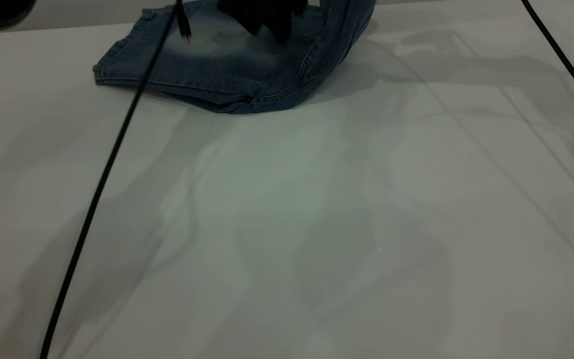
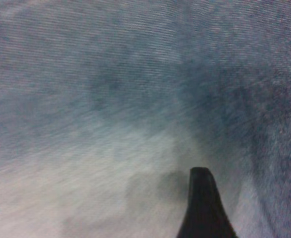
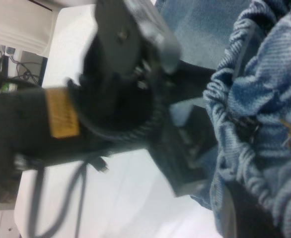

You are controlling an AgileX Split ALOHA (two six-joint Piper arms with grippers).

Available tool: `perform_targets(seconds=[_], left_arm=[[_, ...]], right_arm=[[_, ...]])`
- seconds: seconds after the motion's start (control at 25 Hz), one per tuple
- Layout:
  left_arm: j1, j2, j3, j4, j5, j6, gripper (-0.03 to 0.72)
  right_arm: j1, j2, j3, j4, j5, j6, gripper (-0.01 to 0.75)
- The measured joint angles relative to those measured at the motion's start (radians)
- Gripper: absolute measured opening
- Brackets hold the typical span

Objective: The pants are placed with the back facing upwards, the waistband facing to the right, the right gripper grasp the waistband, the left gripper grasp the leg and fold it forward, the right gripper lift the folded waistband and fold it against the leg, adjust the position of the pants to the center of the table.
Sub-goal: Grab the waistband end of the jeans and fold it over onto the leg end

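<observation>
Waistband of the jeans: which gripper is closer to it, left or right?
Right. The right gripper holds the bunched waistband, lifting it. The left gripper sits low over the flat denim of the pants, beside the waistband.

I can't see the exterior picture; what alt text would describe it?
Folded blue denim pants lie at the far edge of a pale table, their right side lifted up out of frame. A dark gripper sits on them, and two black cables cross the view.
</observation>
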Motion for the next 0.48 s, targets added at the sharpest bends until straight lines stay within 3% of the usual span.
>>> perform_targets(seconds=[0.24, 0.48], left_arm=[[0.034, -0.001, -0.16, 0.073, 0.227, -0.01, 0.428], [0.126, -0.001, -0.171, 0.079, 0.255, -0.076, 0.428]], right_arm=[[0.0, 0.0, 0.0, -0.003, -0.003, -0.008, 0.098], [0.0, 0.0, 0.0, -0.003, 0.013, -0.008, 0.098]])
